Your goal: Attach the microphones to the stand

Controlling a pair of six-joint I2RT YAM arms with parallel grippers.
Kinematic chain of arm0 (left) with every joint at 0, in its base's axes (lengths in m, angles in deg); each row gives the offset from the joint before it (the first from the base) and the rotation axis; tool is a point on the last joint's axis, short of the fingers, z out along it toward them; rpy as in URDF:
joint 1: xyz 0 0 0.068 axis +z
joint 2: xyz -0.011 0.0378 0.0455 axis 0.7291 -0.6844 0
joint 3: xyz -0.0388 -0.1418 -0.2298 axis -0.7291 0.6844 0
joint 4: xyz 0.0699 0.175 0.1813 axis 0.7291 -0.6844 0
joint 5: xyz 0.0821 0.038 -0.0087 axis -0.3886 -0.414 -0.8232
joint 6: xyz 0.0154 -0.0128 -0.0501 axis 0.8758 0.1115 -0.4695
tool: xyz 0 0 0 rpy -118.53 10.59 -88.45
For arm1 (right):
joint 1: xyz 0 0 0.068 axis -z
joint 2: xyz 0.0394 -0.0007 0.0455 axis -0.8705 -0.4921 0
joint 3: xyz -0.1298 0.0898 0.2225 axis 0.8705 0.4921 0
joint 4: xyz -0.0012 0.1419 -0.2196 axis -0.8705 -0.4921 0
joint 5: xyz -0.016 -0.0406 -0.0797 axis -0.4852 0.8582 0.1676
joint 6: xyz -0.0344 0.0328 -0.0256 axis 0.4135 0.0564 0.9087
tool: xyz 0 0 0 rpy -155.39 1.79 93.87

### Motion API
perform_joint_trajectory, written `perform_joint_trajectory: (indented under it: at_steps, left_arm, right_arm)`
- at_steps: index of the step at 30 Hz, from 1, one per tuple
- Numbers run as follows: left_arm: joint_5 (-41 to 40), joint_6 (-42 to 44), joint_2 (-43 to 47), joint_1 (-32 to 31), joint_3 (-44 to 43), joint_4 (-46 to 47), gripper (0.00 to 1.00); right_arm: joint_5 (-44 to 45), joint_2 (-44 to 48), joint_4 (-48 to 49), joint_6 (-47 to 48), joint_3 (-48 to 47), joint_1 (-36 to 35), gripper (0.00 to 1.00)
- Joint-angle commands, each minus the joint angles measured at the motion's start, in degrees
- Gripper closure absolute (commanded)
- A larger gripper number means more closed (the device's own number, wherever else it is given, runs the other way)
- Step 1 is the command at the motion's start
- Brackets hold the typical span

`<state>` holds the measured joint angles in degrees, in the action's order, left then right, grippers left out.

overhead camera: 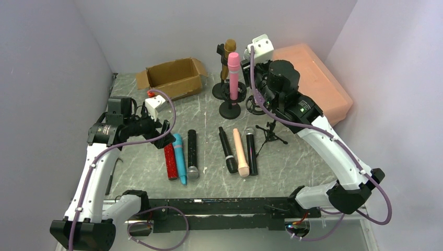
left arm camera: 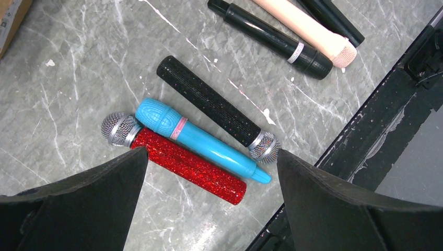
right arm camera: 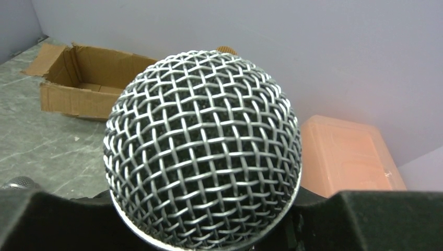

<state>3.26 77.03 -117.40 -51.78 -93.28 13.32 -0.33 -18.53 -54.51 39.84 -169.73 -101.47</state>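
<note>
1. Left jaws: spread wide with nothing between them, hanging over the left group. The left wrist view cuts both fingers (left arm camera: 78, 209) off at its lower edge.
2. Cardboard box (overhead camera: 175, 78): one, open, at the rear left.
3. Left group: three lying side by side on the surface (overhead camera: 203, 110): red glitter microphone (left arm camera: 188, 164), blue microphone (left arm camera: 203, 141), black glitter microphone (left arm camera: 209, 102). Red and blue touch. In the top view the jaws hide the red one's head.
4. Rear centre: two upright microphones. The gold microphone (overhead camera: 230, 48) sits in the rear stand (overhead camera: 220, 93), the pink microphone (overhead camera: 233, 65) in the front stand (overhead camera: 230, 111).
5. Right group: three lying on the surface: black microphone (overhead camera: 228, 149), peach microphone (overhead camera: 241, 151), dark microphone (overhead camera: 252, 151), whose colour is unclear.
6. Tripod stand (overhead camera: 270, 133): one, just beside that group.
7. Right jaws: closed narrow on one mesh-head microphone (right arm camera: 203, 151). Its body is partly hidden.
8. Peach container (overhead camera: 318, 78): one, partly behind the right arm.
</note>
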Motion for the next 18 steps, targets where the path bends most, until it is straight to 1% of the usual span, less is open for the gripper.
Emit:
perform_joint_trajectory:
  at_steps: [1,7,14,18]
  left_arm:
    - [1.6,-0.3,-0.3,-0.1,-0.9,0.5,0.01]
    - [1.7,-0.3,-0.3,-0.1,-1.1,0.3,0.01]
    - [1.7,-0.2,-0.5,-0.1,-1.0,0.3,0.01]
    - [2.4,-0.8,-0.9,-0.1,-0.6,0.8,0.01]
  right_arm:
    - [2.2,1.9,-0.7,-0.2,0.7,0.4,1.0]
    - [1.0,0.4,0.2,0.0,1.6,0.7,1.0]
    - [-1.2,-2.3,-1.7,0.6,-1.4,0.9,1.0]
    - [-4.6,-3.8,-4.8,1.5,-4.3,1.0,1.0]
